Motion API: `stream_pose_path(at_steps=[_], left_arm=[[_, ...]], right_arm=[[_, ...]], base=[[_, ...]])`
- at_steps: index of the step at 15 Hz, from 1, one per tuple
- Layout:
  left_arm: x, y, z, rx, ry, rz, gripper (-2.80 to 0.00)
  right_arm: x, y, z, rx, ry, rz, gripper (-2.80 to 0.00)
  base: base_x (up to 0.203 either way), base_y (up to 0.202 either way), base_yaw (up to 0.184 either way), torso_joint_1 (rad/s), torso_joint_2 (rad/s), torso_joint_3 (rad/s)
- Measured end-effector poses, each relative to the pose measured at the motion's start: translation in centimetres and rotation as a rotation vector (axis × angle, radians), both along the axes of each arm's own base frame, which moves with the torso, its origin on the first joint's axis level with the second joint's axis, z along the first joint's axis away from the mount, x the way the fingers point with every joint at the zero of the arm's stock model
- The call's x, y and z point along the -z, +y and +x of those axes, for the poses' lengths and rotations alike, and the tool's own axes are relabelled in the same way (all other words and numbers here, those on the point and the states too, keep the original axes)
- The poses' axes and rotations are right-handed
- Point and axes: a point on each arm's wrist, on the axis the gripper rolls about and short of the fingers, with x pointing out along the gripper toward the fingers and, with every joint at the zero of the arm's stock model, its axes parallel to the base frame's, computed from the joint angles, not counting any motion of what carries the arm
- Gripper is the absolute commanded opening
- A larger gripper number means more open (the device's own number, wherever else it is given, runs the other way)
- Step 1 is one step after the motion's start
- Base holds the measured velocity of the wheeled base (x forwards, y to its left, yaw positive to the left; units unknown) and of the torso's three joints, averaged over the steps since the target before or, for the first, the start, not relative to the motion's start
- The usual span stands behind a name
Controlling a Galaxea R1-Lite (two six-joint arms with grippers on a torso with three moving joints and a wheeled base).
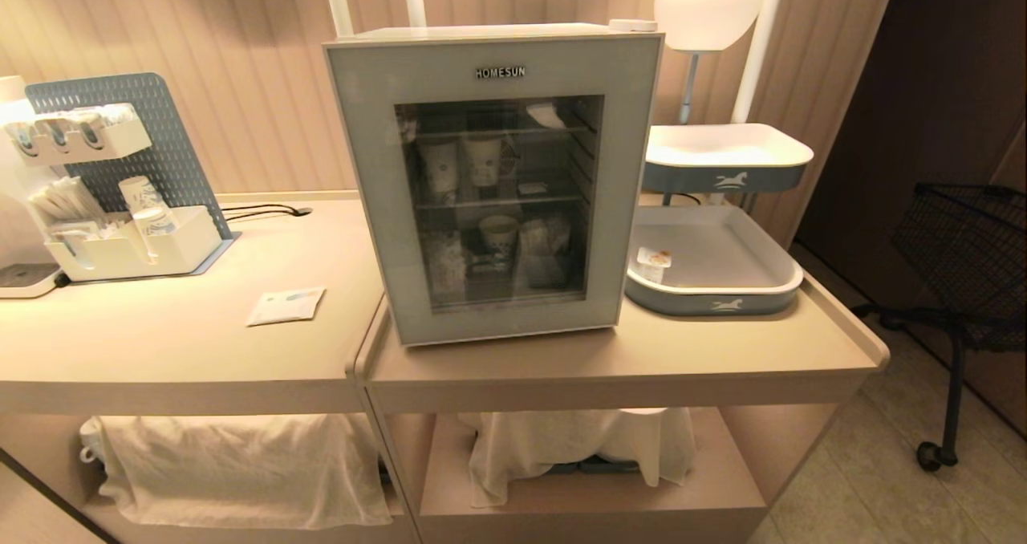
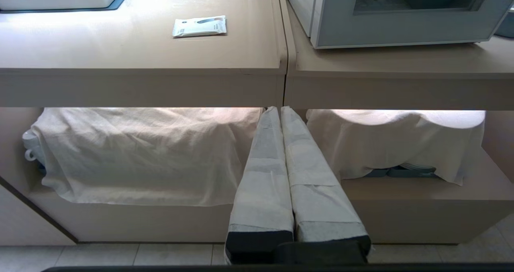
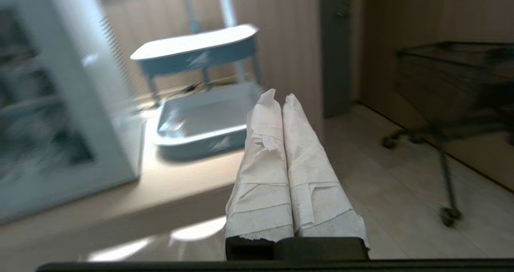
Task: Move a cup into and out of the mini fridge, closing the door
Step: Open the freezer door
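The white mini fridge [image 1: 513, 34] stands on the counter, its grey-blue glass door [image 1: 489, 191] shut flat against the front. The cup [image 1: 654, 265], a small white tub with an orange picture, stands upright at the near left corner of the grey tray [image 1: 722, 299] right of the fridge. My left gripper [image 2: 277, 110] hangs shut and empty below the counter edge, in front of the cloth-covered lower shelves. My right gripper [image 3: 281, 97] is shut and empty, off the counter's right front corner, with the tray [image 3: 200, 125] and the fridge [image 3: 80, 103] beyond it.
White paper cups [image 1: 465, 163] stand on the shelves behind the glass. A raised second tray [image 1: 726, 155] and a lamp [image 1: 706, 2] are behind the grey tray. A white packet [image 1: 286, 305] and an organiser rack [image 1: 120, 207] sit on the left counter. A black wire cart [image 1: 963, 271] stands at far right.
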Motion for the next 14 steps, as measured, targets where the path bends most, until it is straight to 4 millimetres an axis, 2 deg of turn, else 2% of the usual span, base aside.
stream_pose_path(at_steps=[3,5,7,12,14], left_arm=[[0.0,0.0,0.0,-0.001,0.000,0.000,-2.80],[0.0,0.0,0.0,-0.001,0.000,0.001,-2.80],[0.0,0.0,0.0,-0.001,0.000,0.001,-2.80],[0.0,0.0,0.0,-0.001,0.000,0.002,-2.80],[0.0,0.0,0.0,-0.001,0.000,0.003,-2.80]], right_arm=[[5.4,0.3,0.4,-0.116,0.082,-0.034,-2.80],[7.7,0.6,0.5,-0.222,0.230,-0.043,-2.80],[8.6,0.6,0.3,-0.256,0.328,-0.036,-2.80],[8.6,0.6,0.2,-0.257,0.323,-0.036,-2.80],[8.6,0.6,0.2,-0.256,0.322,-0.037,-2.80]], base=[[0.000,0.000,0.000,0.000,0.00,0.000],[0.000,0.000,0.000,0.000,0.00,0.000],[0.000,0.000,0.000,0.000,0.00,0.000],[0.000,0.000,0.000,0.000,0.00,0.000],[0.100,0.000,0.000,0.002,0.00,0.002]])
